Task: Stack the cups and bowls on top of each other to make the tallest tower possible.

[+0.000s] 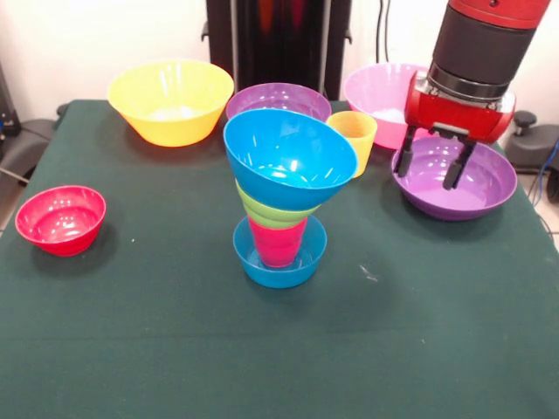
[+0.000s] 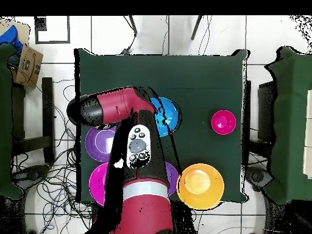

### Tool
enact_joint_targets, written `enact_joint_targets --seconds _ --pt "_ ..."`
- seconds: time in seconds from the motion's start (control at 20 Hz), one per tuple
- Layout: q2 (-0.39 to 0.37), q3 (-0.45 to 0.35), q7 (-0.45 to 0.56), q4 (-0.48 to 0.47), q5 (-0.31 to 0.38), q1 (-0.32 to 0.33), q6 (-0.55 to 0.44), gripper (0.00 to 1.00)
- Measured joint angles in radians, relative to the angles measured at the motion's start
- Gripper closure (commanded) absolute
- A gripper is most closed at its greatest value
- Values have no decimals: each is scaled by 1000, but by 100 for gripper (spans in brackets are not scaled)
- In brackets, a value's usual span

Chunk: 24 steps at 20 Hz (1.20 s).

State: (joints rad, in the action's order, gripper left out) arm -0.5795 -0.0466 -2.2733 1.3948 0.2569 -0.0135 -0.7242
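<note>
Tool point(image 1: 431, 162) spread — over purple bowl point(image 1: 454, 182)

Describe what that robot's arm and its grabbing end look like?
The arm is thick and rounded, red with black sections, a silver band and a grey button panel on top. Its gripper has a red block body with two thin black jaws hanging below.

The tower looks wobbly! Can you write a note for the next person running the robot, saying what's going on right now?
Gripper: open, empty, over the purple bowl by the pink bowl.
Tower at mid-table: small blue bowl, red cup, lime green bowl, blue bowl on top, tilted.
Loose: yellow cup, second purple bowl, yellow bowl, red bowl.
Left: stack the loose pieces.
</note>
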Motion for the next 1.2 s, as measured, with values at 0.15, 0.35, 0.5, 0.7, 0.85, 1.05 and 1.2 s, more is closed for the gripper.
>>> enact_joint_targets --seconds 0.15,0.35,0.5,0.7,0.85,1.05,1.2 --pt "6 13 0 0 -16 -21 0 0" --pt "10 26 0 0 -31 -39 0 0" --pt "12 31 0 3 -58 -52 0 0" --pt "14 32 0 9 -88 -55 2 0" --pt "17 33 0 17 -114 -58 15 0" --pt "24 38 0 32 -138 -68 38 0" --pt "26 40 0 54 -155 -78 77 0"
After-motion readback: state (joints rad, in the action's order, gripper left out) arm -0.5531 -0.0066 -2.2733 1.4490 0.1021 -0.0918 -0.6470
